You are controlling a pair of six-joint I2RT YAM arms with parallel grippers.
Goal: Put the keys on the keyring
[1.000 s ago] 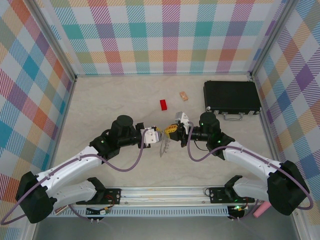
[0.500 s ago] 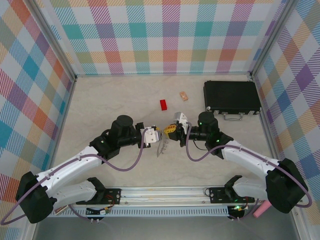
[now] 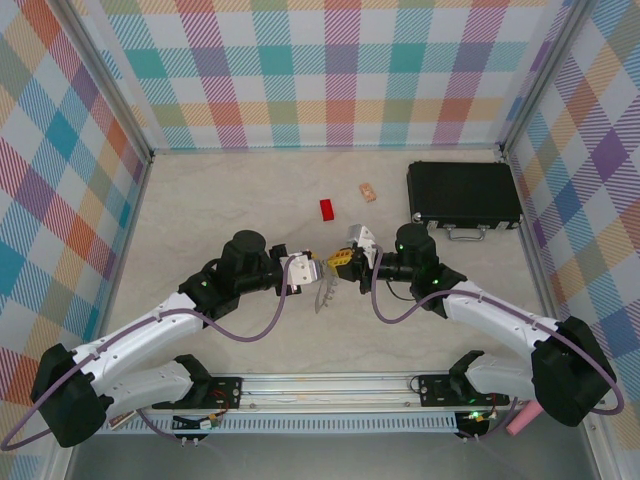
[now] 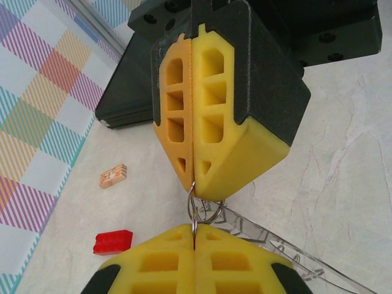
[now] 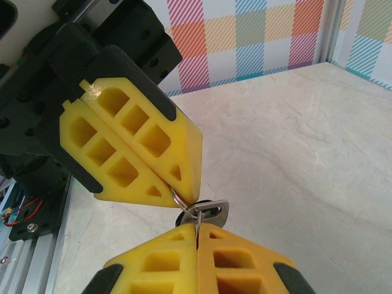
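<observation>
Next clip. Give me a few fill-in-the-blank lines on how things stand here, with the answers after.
1. The left gripper and right gripper meet tip to tip, both with fingers ___.
2. In the top view, the red block lies to the ___ of the tan block.
3. The black case sits in the far ___ corner.

Missing words: shut; left; right

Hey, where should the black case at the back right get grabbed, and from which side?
Probably its handle, approached from the near side. The black case lies flat and looks too broad to span, while the handle juts from its near long edge.
</observation>
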